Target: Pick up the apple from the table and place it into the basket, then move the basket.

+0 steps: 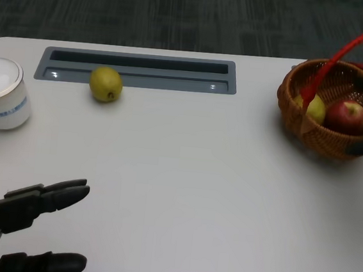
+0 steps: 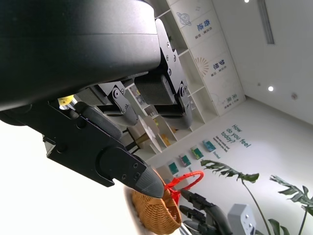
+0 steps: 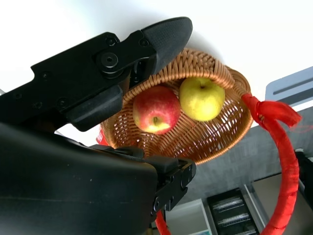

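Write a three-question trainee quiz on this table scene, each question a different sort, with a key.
1. True or false: the red apple lies inside the wicker basket.
2. Multiple choice: the yellow-green fruit on the table lies next to
A. the white lidded cup
B. the grey recessed slot
C. the left hand
3. Fill in: the basket's handle is wrapped in ____ material.

Key: 1 true. 2 B. 3 red. The fruit sits at the slot's front edge, well clear of the cup and of the left hand, which holds nothing.
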You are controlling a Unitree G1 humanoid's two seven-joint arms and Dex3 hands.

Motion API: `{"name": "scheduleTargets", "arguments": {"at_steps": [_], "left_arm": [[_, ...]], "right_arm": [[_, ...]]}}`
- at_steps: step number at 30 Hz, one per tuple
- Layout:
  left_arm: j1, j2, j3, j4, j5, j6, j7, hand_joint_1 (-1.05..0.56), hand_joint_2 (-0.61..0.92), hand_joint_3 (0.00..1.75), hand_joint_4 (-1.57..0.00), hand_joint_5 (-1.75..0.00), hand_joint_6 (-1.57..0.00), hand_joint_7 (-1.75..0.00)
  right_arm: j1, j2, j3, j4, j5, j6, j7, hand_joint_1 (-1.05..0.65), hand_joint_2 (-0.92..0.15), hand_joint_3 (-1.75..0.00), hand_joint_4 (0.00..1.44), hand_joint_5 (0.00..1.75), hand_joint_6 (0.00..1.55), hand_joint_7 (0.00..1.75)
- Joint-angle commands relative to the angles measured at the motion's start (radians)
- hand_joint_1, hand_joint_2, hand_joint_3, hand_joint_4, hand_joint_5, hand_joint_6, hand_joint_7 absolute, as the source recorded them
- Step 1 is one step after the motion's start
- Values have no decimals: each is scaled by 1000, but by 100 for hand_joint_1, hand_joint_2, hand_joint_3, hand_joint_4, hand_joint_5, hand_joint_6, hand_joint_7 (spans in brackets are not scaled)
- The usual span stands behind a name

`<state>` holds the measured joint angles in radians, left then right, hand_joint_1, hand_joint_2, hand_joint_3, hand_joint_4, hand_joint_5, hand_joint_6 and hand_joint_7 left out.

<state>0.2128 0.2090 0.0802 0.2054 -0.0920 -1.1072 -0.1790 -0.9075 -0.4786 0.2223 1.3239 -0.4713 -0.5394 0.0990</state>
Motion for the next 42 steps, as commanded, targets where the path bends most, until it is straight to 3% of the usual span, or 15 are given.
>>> {"name": "scheduleTargets", "arguments": {"at_steps": [1,7,11,15,20,26,42], "left_arm": [[-23,21,6,17,-8,-12,-15,-53,71,0,-85,0,-90,-1],[-58,26,7,33,-4,8,-27,-55,71,0,-85,0,-89,0],[-85,29,8,47,11,25,-30,-58,72,0,-85,0,-86,0],[-104,39,3,46,13,55,-38,-60,72,0,-83,0,-83,0],[-127,44,-3,53,1,71,-52,-59,72,0,-82,0,-80,0],[-149,44,-11,62,-22,87,-69,-58,71,0,-82,0,-79,0],[-176,40,-18,36,-36,123,-106,-59,71,0,-84,-1,-80,-1]], "right_arm": [[57,-41,-27,-42,40,-73,-2,-86,-79,0,43,5,36,3],[183,-70,-76,-157,122,-262,9,-87,-83,-1,55,3,46,2],[277,-47,-112,-244,205,-406,42,-81,-80,-1,58,2,50,2],[370,-4,-129,-347,305,-487,105,-71,-79,-1,59,1,51,1],[467,71,-127,-481,416,-544,167,-62,-82,-1,60,1,52,1],[510,170,-111,-531,479,-575,223,-51,-82,0,64,1,58,2],[506,346,-77,-487,459,-601,273,-54,-82,0,73,1,63,0]]}}
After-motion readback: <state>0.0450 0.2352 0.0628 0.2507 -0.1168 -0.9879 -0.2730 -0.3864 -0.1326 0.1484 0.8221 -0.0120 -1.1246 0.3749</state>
